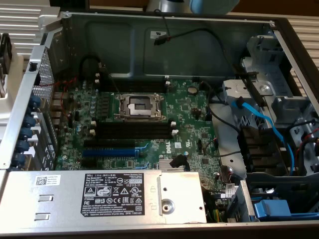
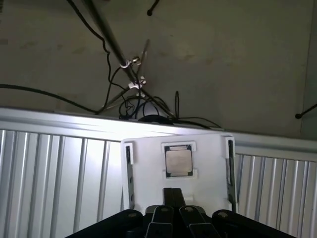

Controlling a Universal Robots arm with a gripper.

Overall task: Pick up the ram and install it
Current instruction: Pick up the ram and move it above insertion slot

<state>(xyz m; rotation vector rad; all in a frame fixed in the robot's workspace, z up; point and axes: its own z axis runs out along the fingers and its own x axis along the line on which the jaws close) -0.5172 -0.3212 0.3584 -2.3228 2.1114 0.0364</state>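
In the wrist view my gripper (image 2: 173,192) hangs shut with nothing in it, just in front of a white holder (image 2: 148,168) on a ribbed metal surface. A thin dark strip stands on edge in each side groove of the holder, one (image 2: 129,171) on one side and one (image 2: 231,168) on the other. They look like the ram seen edge-on. A square processor chip (image 2: 178,161) lies in the holder's middle, straight ahead of my fingertips. In the exterior view the open computer case shows black memory slots (image 1: 134,130) with white end clips, standing empty.
The motherboard (image 1: 189,107) carries an open processor socket (image 1: 138,106) and a blue slot (image 1: 108,152). A grey power supply (image 1: 99,196) fills the case's near side. Blue cables (image 1: 264,124) and drive bays crowd the exterior view's right. Part of the arm (image 1: 199,5) shows above the case.
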